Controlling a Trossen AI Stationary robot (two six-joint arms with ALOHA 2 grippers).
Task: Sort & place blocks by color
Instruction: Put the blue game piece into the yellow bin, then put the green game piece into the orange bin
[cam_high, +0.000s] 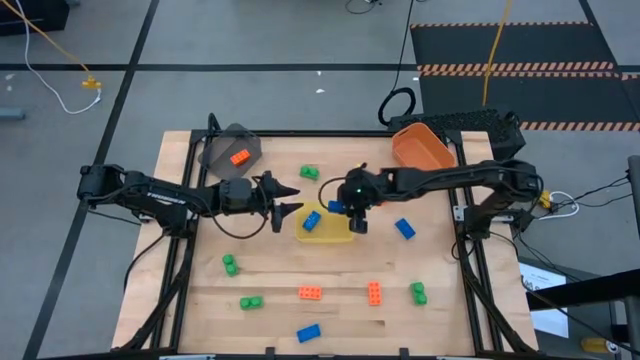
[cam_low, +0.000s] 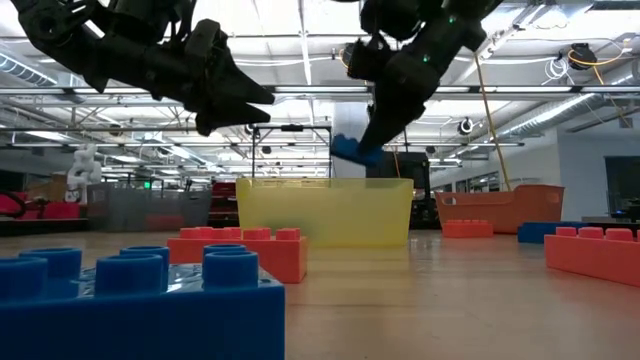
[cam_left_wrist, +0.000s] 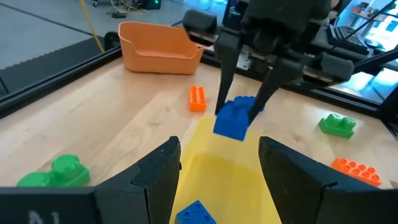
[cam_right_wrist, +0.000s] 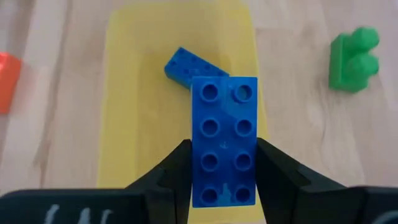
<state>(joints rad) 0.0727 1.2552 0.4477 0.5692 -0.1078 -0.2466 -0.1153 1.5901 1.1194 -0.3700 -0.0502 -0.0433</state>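
Note:
My right gripper (cam_high: 349, 211) is shut on a blue block (cam_right_wrist: 224, 137) and hangs over the yellow bin (cam_high: 327, 232). A second blue block (cam_right_wrist: 185, 65) lies inside that bin. My left gripper (cam_high: 287, 200) is open, just left of the yellow bin and above the table, facing the right gripper. Loose blocks rest on the wood: green ones (cam_high: 309, 173) (cam_high: 229, 263) (cam_high: 250, 301) (cam_high: 417, 292), orange ones (cam_high: 310, 292) (cam_high: 374, 292) and blue ones (cam_high: 404, 228) (cam_high: 308, 333). One orange block (cam_high: 240, 157) lies in the grey bin (cam_high: 222, 146). My right gripper pinches the blue block between its two fingers, one finger (cam_right_wrist: 177, 168) on each long side (cam_right_wrist: 198, 174), near one end of the block. The fingers come from above, pointing down. The block is lifted clear over the yellow bin, studs up and slightly tilted (cam_low: 352, 152).
The orange bin (cam_high: 422, 148) stands at the far right of the table, the grey bin at the far left. Bare wood lies between the yellow bin and the row of blocks near the front edge. Both arms meet close together at the table's middle.

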